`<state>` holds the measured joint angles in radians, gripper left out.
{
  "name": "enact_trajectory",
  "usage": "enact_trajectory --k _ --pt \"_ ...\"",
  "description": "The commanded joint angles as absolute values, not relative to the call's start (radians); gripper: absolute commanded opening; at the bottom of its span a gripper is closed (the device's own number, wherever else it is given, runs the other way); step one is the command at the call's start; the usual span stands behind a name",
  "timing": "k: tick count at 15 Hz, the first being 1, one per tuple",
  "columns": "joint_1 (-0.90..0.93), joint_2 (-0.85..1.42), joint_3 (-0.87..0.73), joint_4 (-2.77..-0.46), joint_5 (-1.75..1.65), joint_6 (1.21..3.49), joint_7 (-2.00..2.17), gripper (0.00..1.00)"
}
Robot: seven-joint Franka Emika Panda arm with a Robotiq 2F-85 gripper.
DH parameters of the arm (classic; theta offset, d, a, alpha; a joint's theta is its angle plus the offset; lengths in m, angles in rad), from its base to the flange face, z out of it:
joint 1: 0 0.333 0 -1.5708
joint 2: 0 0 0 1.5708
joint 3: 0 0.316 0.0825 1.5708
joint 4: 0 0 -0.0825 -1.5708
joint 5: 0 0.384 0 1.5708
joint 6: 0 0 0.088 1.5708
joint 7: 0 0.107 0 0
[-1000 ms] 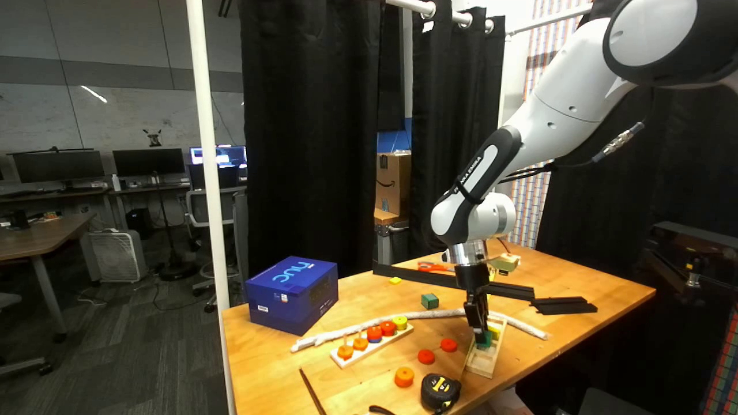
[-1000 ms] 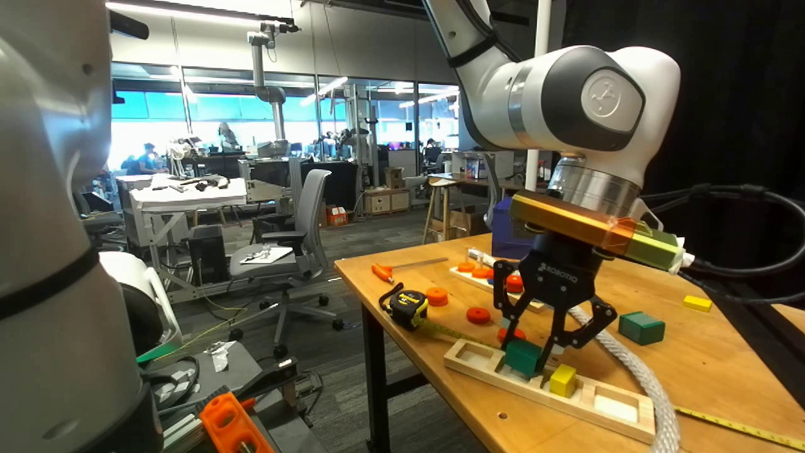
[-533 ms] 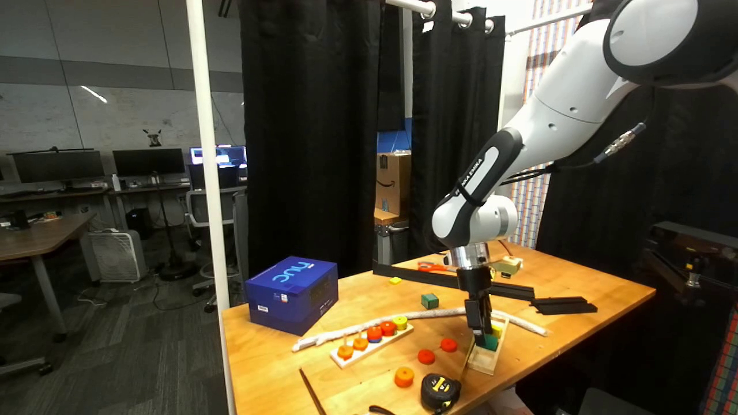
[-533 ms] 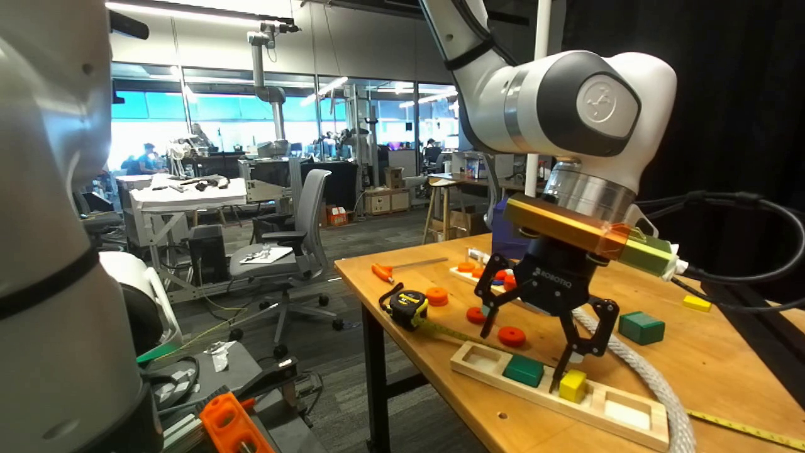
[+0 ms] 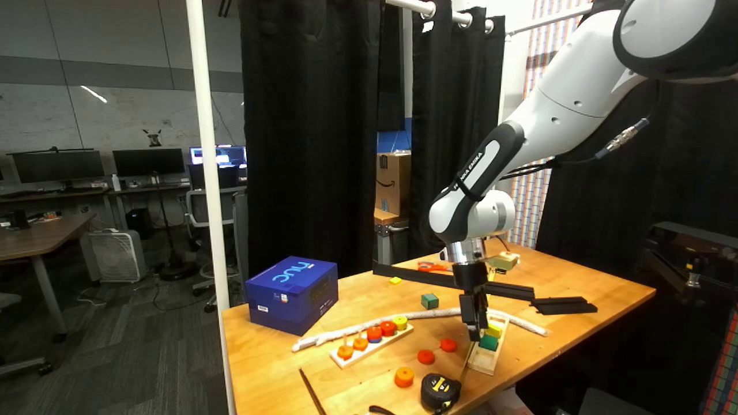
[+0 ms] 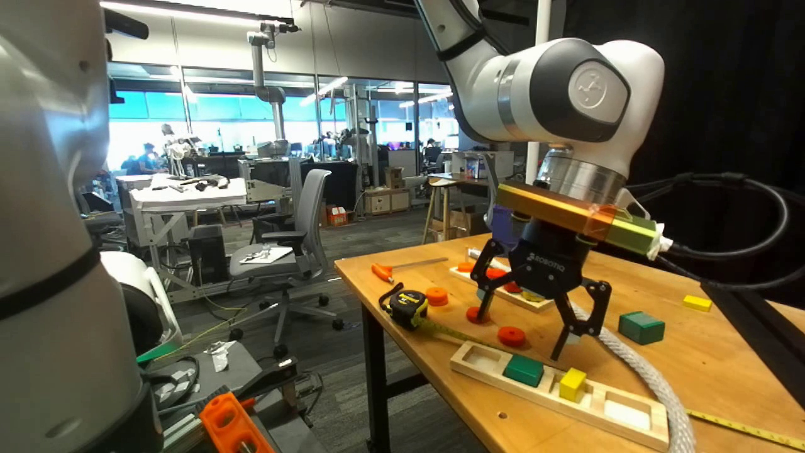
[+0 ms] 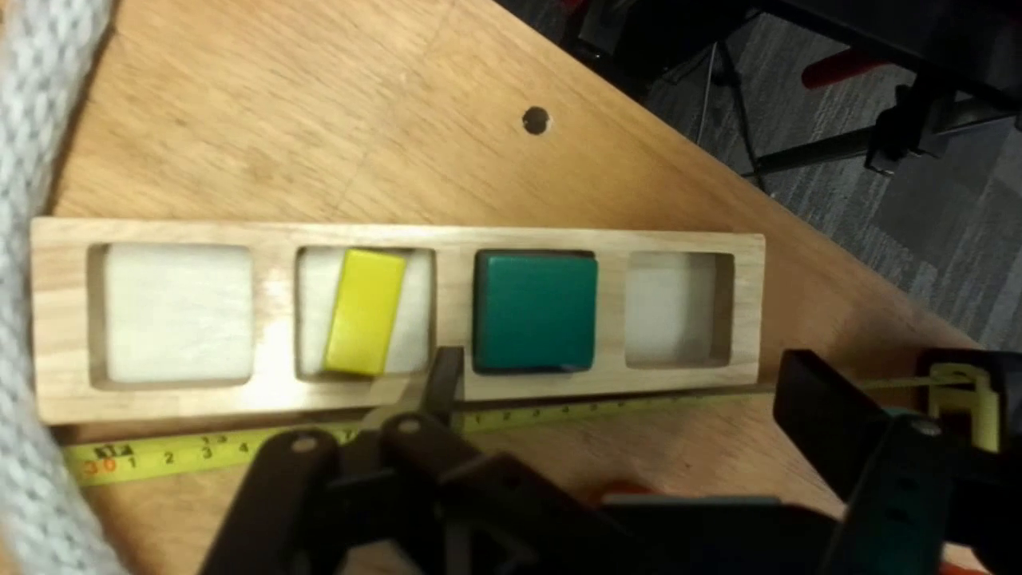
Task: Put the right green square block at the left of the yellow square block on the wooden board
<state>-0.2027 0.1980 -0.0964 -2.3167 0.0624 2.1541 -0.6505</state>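
Could knock the skewed yellow block (image 7: 365, 311), below and beside the gripper (image 6: 518, 340), by sweeping low
Spread wide and empty; might also jolt the seated green block (image 7: 539, 311)

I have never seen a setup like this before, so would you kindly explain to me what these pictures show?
This is a white, jointed robot arm ending in two black fingers that pinch things. Two pictures come from cameras standing outside it; the third, the wrist view, looks down past the fingers.

On the wooden table lies a pale wooden board, hollowed out in four places. A green block lies in one, and a yellow block sits askew in the next. Also on the table are a pale rope, a tape measure, a blue box and a second green block, among other bits.

Nothing is held: the fingers are spread apart and touch neither block on the board.
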Motion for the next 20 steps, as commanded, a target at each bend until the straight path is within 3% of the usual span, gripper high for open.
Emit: enact_trajectory --k 1,10,20 --pt "-0.16 0.081 -0.079 -2.329 0.046 2.098 -0.557 1.0" --pt "-0.059 -0.238 -0.027 -2.292 -0.086 1.973 -0.127 1.0" --pt "-0.088 -0.525 0.043 -2.237 -0.09 1.809 0.326 1.0"
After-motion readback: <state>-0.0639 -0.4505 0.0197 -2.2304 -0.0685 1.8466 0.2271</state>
